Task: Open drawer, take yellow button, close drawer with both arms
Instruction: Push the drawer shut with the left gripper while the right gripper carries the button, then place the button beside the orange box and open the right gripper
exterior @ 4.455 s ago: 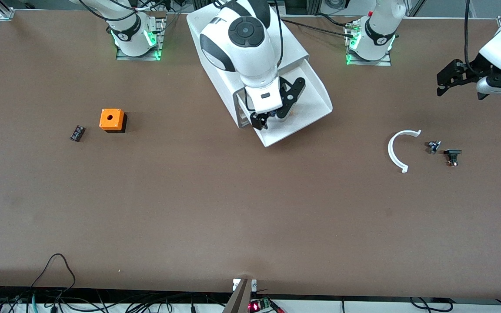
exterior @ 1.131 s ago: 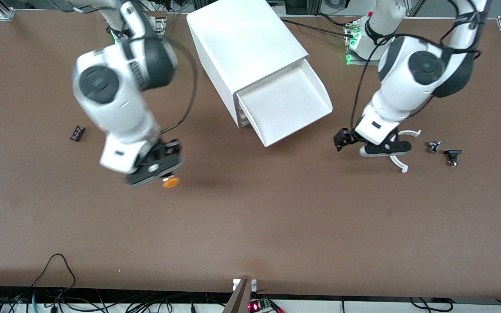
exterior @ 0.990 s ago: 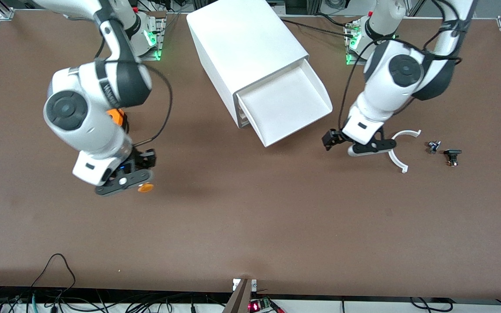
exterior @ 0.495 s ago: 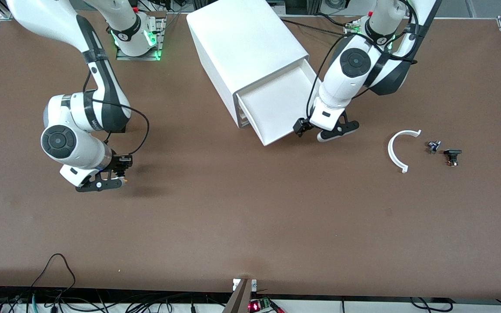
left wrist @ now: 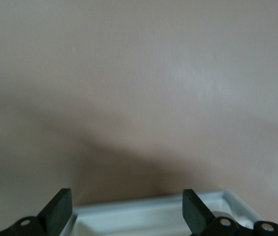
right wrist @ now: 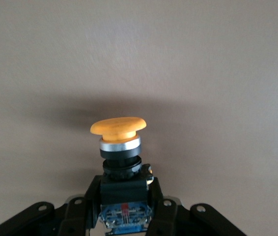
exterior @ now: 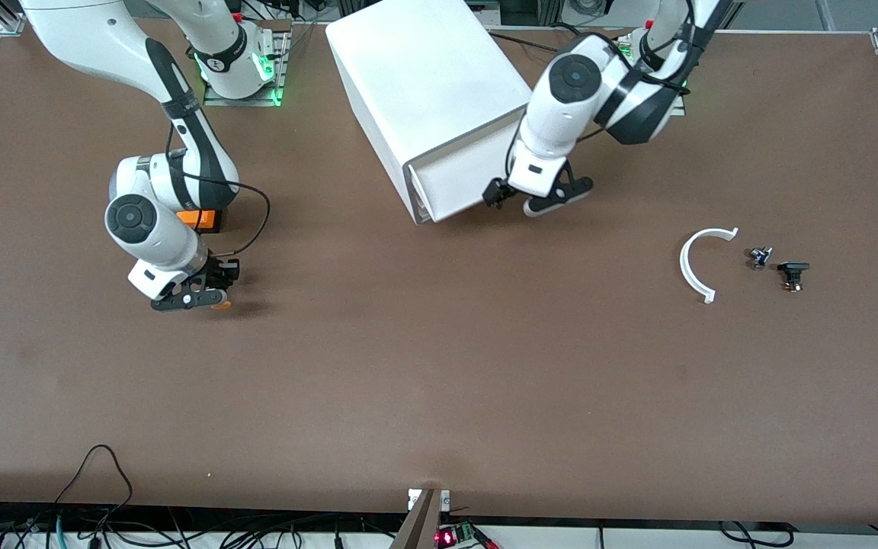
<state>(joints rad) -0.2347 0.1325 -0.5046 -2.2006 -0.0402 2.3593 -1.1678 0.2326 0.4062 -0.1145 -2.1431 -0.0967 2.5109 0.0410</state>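
While closing: drawer upper centre, nearly shut.
Left gripper: fingers spread, against drawer front; next, likely final push.
Right gripper: mid-left, clamping button, low over table; next, probably set-down.

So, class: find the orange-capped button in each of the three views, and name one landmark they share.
Front view: the button sits in the right gripper, low over the table, nearer the camera than the orange cube.
Right wrist view: button centre, clamped.
Left wrist view: not in it.
Shared landmark: the brown table.
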